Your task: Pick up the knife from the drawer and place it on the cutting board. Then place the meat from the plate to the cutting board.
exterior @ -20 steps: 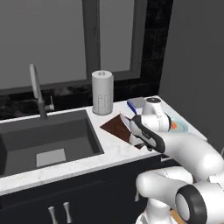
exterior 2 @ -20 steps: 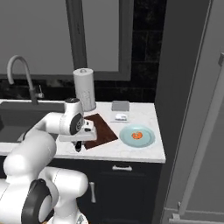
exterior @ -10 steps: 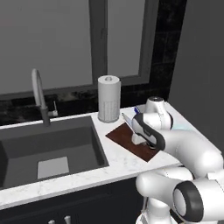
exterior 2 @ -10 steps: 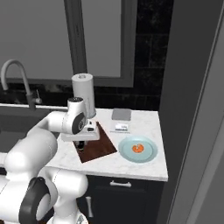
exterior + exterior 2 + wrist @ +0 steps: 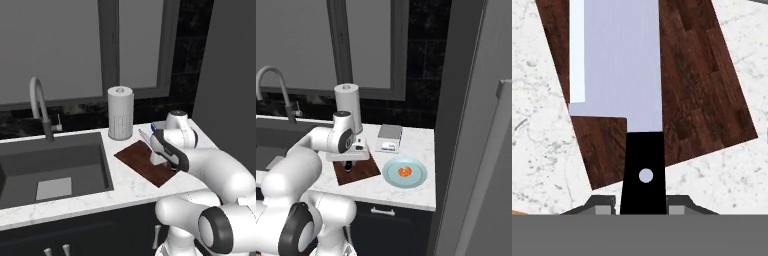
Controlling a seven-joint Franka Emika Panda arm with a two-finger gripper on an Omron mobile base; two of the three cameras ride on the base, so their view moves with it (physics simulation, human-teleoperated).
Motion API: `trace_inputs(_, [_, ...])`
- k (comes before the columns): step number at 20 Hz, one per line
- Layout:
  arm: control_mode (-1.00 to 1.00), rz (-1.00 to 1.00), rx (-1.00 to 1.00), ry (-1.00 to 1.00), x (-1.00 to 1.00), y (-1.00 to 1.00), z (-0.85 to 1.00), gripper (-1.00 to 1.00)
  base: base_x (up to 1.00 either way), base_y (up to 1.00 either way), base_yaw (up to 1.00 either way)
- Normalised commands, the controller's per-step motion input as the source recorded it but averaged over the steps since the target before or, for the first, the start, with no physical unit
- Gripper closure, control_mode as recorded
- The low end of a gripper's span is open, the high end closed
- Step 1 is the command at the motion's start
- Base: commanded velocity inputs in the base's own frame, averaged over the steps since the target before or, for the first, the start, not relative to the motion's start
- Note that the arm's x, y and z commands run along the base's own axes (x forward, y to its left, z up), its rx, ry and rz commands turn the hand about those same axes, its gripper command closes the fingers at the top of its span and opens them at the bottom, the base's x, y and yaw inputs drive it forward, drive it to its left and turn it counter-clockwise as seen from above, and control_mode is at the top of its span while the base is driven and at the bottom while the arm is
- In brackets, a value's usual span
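Note:
My gripper [image 5: 641, 207] is shut on the black handle of the knife [image 5: 614, 60]. Its wide silver blade reaches out over the dark reddish-brown cutting board [image 5: 702, 85]. On the white marble counter, the cutting board [image 5: 142, 165] lies right of the sink, with the gripper [image 5: 160, 157] just above it and the knife's blade [image 5: 145, 136] pointing back toward the wall. To the right of the cutting board [image 5: 361, 172] and gripper [image 5: 349, 165], the meat [image 5: 404, 172] rests on a pale blue plate [image 5: 418, 179]. The drawer is below the counter.
A white paper-towel roll [image 5: 120, 113] stands behind the board. The dark sink [image 5: 50, 170] with a curved tap [image 5: 40, 105] lies left. A small grey scale [image 5: 389, 137] sits behind the plate. A tall grey cabinet side [image 5: 476, 125] bounds the counter's right end.
Both base views have shifted, so the base has moved closer to the counter. The gripper has stayed shut on the knife over the board.

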Motion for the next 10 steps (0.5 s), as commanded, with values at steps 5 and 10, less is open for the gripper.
trace_inputs(5, [1.0,0.0,0.0,0.0,0.0,0.0,0.0,1.0,0.11,0.0,0.02])
trace_inputs(10, [-1.0,0.02,0.0,0.0,0.14,0.02,-0.05,1.0,0.05,0.0,0.03])
